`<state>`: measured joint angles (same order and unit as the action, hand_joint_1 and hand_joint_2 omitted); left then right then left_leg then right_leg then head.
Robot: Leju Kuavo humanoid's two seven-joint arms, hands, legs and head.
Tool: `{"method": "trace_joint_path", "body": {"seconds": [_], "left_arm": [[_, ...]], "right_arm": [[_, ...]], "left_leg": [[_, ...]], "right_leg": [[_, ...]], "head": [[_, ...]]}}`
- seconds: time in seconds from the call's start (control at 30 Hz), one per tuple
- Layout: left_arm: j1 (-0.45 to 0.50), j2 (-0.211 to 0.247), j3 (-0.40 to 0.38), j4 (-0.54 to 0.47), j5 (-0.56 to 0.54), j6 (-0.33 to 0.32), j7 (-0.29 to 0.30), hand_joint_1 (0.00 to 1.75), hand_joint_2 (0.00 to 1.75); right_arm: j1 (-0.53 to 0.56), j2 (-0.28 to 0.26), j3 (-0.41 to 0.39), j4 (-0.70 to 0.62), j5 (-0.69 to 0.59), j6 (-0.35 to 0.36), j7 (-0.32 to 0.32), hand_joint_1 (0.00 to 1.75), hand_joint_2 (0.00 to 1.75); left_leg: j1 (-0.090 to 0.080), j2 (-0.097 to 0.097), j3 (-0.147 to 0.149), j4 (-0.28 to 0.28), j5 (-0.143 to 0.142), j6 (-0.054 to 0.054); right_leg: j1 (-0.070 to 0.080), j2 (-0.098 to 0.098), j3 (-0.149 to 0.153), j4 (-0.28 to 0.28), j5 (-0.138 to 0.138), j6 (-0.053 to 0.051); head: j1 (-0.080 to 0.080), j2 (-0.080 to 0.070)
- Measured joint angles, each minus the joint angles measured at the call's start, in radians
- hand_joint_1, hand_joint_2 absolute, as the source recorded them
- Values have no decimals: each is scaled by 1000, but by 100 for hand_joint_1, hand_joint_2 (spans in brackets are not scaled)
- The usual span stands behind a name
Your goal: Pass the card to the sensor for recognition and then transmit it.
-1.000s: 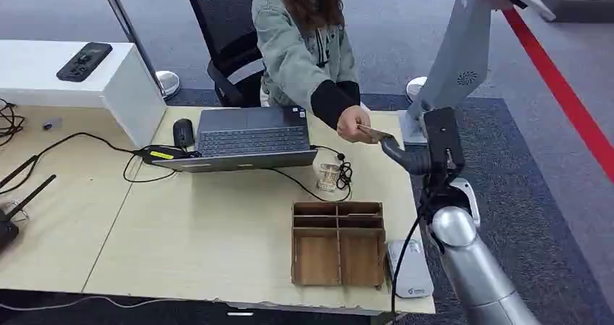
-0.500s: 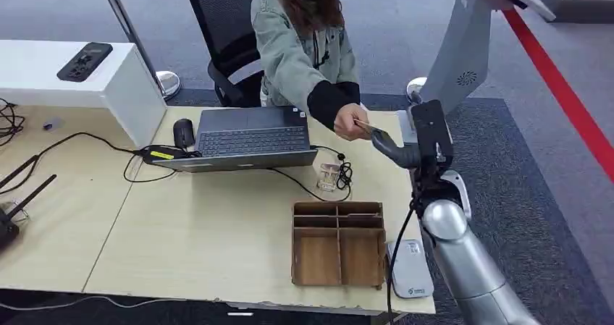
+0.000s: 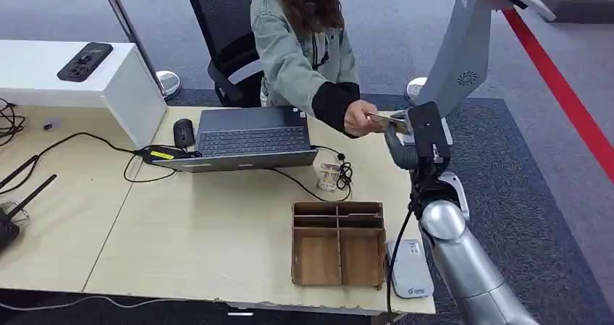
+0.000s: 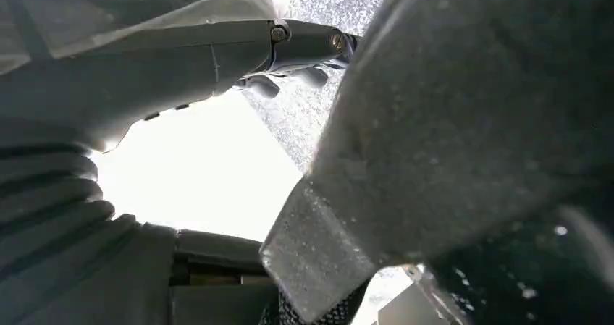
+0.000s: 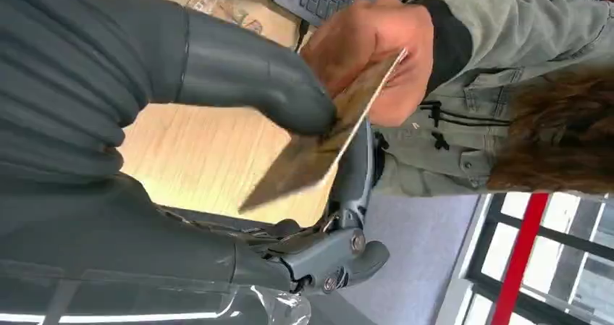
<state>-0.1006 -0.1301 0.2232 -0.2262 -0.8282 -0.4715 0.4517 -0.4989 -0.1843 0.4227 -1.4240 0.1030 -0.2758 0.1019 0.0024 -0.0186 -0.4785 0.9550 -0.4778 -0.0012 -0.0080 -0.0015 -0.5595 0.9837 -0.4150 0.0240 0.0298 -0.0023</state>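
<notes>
The card (image 5: 318, 148), thin, brownish and glossy, is held up above the far right corner of the bench (image 3: 217, 231). The right hand (image 3: 405, 140) pinches it between its thick grey thumb and darker fingers (image 5: 253, 79), while a person's hand (image 3: 360, 117) grips the card's other end. The person sits behind the bench in a grey-green jacket on a black mesh chair (image 3: 217, 35).

The bench is pale wood on blue-grey carpet crossed by a red stripe (image 3: 565, 93). On it lie an open laptop (image 3: 250, 138), a mouse (image 3: 184, 132), black cables and a small clear glass (image 3: 329, 176). Near the front edge stands a wooden divided box (image 3: 338, 242); its compartments look bare. Just beside it lies the white sensor (image 3: 410, 268).

The left hand (image 4: 289, 50) hangs low with its fingers loosely apart, holding nothing.
</notes>
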Motion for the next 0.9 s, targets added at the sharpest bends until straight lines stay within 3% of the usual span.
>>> {"method": "trace_joint_path", "body": {"seconds": [0.5,0.63,0.9], "left_arm": [[0,-1,-6,0,16,0,7,0,0],[1,-2,-6,0,31,0,9,0,0],[4,-3,-8,0,68,0,11,0,0]], "right_arm": [[27,-12,-21,-7,-58,-21,-19,173,175],[70,-35,-52,-39,-77,-29,-23,164,175],[199,-103,-149,-132,-70,-34,-17,164,175]], "left_leg": [[0,0,1,0,0,0],[-1,1,2,0,-1,1],[-3,2,2,0,-2,3]], "right_leg": [[0,0,0,0,0,0],[0,0,1,-1,0,0],[-2,0,1,-1,-1,1]], "head": [[0,0],[0,0],[0,0]]}}
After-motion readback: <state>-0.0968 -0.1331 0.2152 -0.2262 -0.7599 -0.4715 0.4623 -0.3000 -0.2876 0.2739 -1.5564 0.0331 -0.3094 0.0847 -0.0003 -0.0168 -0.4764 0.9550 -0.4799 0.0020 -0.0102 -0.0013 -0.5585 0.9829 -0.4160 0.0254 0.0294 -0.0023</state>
